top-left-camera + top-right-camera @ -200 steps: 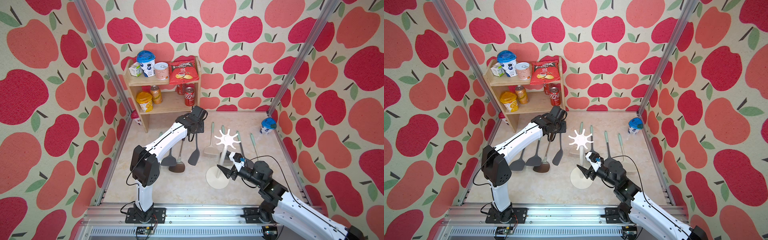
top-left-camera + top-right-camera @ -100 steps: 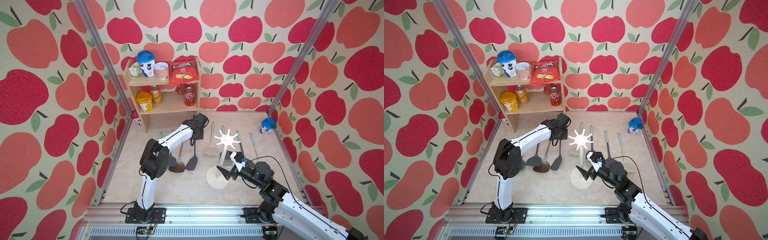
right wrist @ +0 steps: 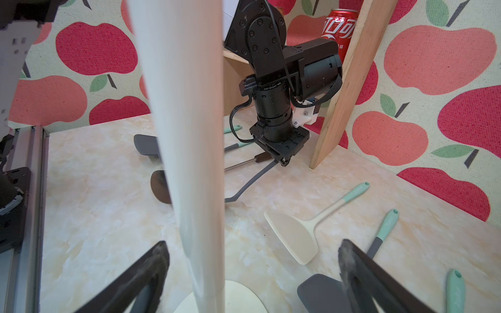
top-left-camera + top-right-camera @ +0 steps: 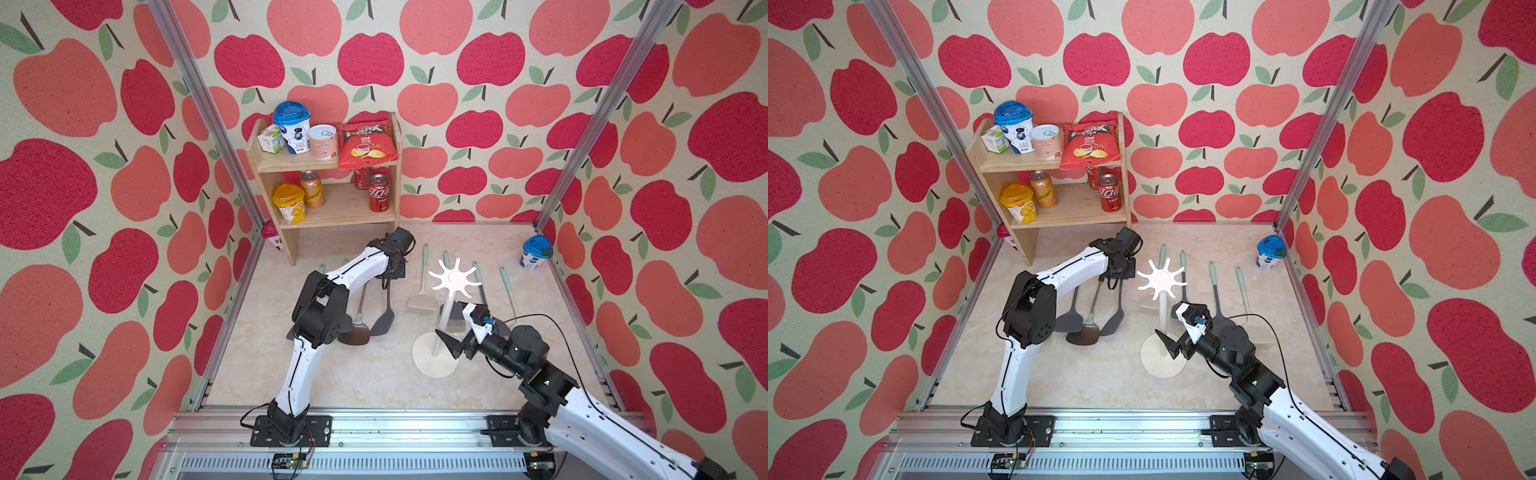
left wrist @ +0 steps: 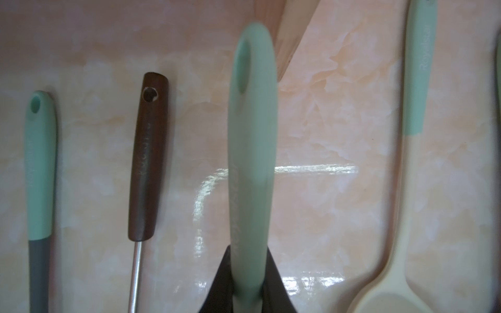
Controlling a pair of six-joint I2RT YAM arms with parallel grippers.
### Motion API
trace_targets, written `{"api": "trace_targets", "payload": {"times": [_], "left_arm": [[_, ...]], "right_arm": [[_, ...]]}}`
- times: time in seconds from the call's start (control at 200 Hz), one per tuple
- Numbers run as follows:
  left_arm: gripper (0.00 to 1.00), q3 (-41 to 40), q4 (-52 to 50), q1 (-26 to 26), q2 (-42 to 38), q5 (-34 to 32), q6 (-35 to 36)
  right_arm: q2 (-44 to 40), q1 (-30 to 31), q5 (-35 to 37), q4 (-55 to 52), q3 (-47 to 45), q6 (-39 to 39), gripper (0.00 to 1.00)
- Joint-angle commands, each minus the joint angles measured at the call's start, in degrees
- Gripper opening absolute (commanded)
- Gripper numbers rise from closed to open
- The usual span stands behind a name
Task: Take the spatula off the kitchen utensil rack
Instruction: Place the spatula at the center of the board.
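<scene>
Arms out over the worktop: left tool (image 4: 392, 272) clamped, right tool (image 4: 453, 338) spread wide.
In both top views the left arm (image 4: 357, 266) rises from the lower-centre rail, elbow folded mid-frame, forearm running up-right, wrist turned down; its jaws pinch a spatula (image 5: 252, 135) handle. The right arm (image 4: 523, 353) enters from the lower right corner, reaching up-left, wrist low.

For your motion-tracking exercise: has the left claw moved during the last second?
Yes. The left claw, shut on the dark spatula, has shifted down the picture, away from the wooden shelf.
</scene>
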Motion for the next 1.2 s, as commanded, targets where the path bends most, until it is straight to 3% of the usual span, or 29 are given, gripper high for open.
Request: {"api": "trace_targets", "payload": {"times": [0.0,0.545,0.655,0.775,0.915,1.045,1.191], "left_arm": [[0.00,1.5,-3.0,-0.1,1.3,0.4,-0.2],[0.04,1.9,-3.4,0.1,4.2,1.5,-1.2],[0.05,1.9,-3.2,0.1,4.5,1.9,-1.3],[0.07,1.9,-3.2,0.2,4.3,2.3,-1.6],[0.14,1.2,-2.2,0.6,3.6,2.9,-1.7],[0.23,-0.7,0.4,1.0,2.1,4.9,-1.7],[0.43,-1.6,1.5,1.1,0.4,5.7,-0.5]], "right_arm": [[-1.6,0.3,1.8,1.1,-0.9,-0.4,1.00],[-5.2,0.3,3.6,-0.4,-1.2,-0.6,1.00],[-7.6,0.3,8.0,-0.6,-2.0,-0.5,1.00],[-10.2,0.1,19.1,-1.2,-2.9,0.7,1.00],[-13.5,-2.1,29.2,-3.0,-3.7,4.4,1.00],[-16.7,-6.2,31.8,-5.7,-4.1,8.7,1.00],[-16.3,-11.0,32.4,-8.6,-3.7,13.8,1.00]]}}
